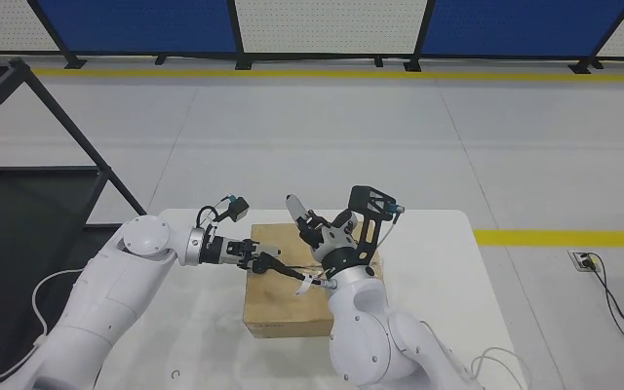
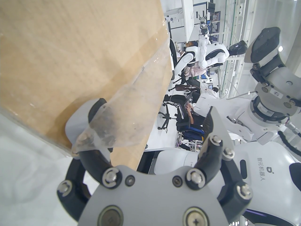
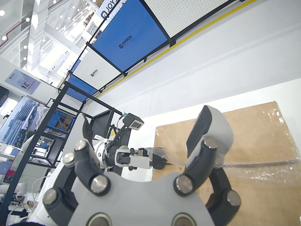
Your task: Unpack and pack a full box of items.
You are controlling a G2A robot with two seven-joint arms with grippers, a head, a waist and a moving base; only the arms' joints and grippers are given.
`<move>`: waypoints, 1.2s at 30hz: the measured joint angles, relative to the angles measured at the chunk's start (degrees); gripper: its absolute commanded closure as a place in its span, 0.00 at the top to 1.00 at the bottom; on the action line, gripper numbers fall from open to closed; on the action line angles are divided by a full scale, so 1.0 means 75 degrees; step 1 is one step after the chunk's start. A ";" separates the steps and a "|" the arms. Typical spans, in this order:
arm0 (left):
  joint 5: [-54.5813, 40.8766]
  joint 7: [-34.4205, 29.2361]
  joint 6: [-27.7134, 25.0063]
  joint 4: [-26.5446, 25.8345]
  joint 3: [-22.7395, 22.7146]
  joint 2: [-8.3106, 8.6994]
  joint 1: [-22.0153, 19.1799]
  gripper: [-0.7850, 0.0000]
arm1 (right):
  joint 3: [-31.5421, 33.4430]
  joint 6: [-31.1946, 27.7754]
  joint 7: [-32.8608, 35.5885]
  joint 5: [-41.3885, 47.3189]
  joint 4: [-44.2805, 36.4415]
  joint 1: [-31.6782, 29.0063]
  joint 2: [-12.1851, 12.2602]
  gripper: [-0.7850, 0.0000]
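A closed brown cardboard box (image 1: 283, 307) sits mid-table, with clear tape along its top seam (image 3: 258, 165). My left gripper (image 1: 265, 261) is at the box's left edge, level with the seam. In the left wrist view it (image 2: 155, 106) is open, and a peeled strip of clear tape (image 2: 136, 109) clings to one finger and still runs onto the box (image 2: 70, 36). My right gripper (image 1: 319, 216) is raised above the box's far side, open and holding nothing (image 3: 144, 114). From there I see the left gripper (image 3: 158, 159) at the box (image 3: 254, 142).
The white table (image 1: 439, 253) has bare room to the right of the box and in front of it on the left. A black metal rack (image 1: 58, 185) stands off the table's left side. Grey floor with a yellow line lies beyond.
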 measured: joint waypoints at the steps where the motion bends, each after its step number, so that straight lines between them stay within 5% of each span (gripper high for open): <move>1: 0.0000 0.0000 0.0000 0.0000 0.0000 0.0000 0.0000 1.00 | 0.0000 0.0000 0.0000 0.0000 0.0000 0.0000 0.0000 1.00; 10: 0.0000 0.0000 0.0000 0.0000 0.0000 0.0000 0.0000 1.00 | 0.0058 -0.0313 -0.0072 0.0099 0.0284 -0.0261 -0.0042 1.00; 17: 0.0000 0.0000 0.0000 0.0000 0.0000 0.0000 0.0000 1.00 | 0.1135 -0.0625 -0.1236 0.2337 0.0458 -0.0950 -0.0324 1.00; 24: 0.0000 0.0000 0.0000 0.0000 0.0000 0.0000 0.0000 1.00 | 0.1821 0.0642 0.0038 0.3288 0.0928 -0.0680 -0.0344 1.00; 36: 0.0000 0.0000 0.0000 0.0000 0.0000 0.0000 0.0000 1.00 | 0.2030 0.1288 0.1002 0.3168 0.1337 -0.0534 -0.0273 1.00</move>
